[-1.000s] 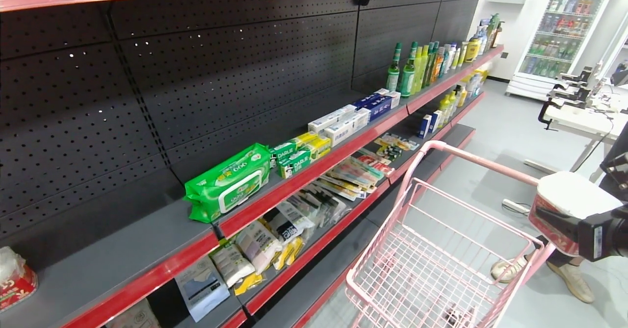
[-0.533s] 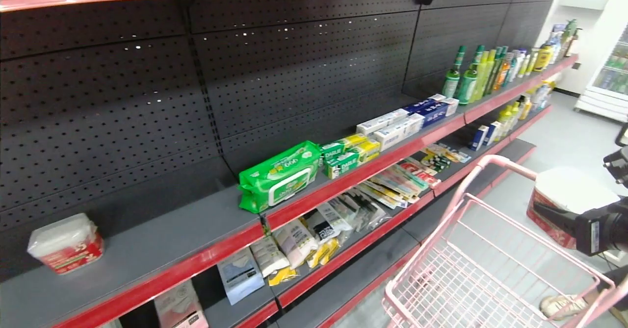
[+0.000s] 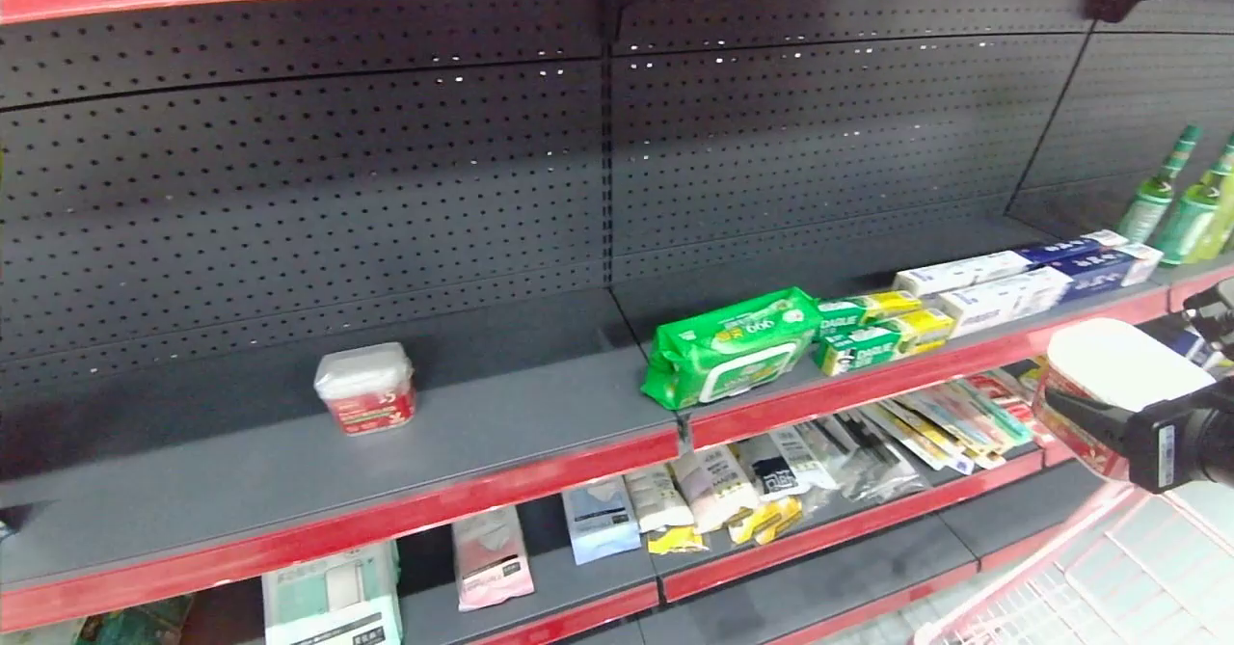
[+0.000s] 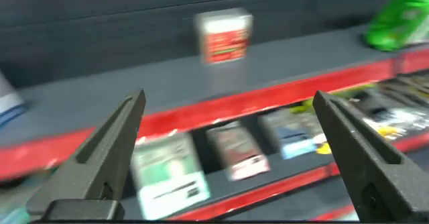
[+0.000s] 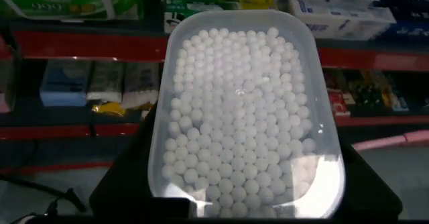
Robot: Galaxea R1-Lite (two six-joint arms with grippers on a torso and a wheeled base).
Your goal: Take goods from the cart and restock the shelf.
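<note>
My right gripper (image 3: 1085,414) is shut on a red-and-white tub (image 3: 1109,375) at the right, held in the air in front of the shelf edge. The right wrist view looks down on the tub's clear lid (image 5: 244,110), with small white balls under it. A matching red-and-white tub (image 3: 364,388) stands on the grey middle shelf (image 3: 289,471) at centre left, also seen as the tub (image 4: 224,35) in the left wrist view. My left gripper (image 4: 228,150) is open, its two fingers wide apart with nothing between them, facing the shelf front below that tub.
A green wipes pack (image 3: 733,343), toothpaste boxes (image 3: 1003,288) and green bottles (image 3: 1181,197) line the middle shelf to the right. Packets fill the lower shelf (image 3: 733,476). The pink cart's rim (image 3: 1080,568) sits at bottom right. Bare shelf lies between the tub and the wipes.
The head camera has swung left: the shelf goods slid right and most of the cart left the picture. The right gripper keeps the tub at the right edge.
</note>
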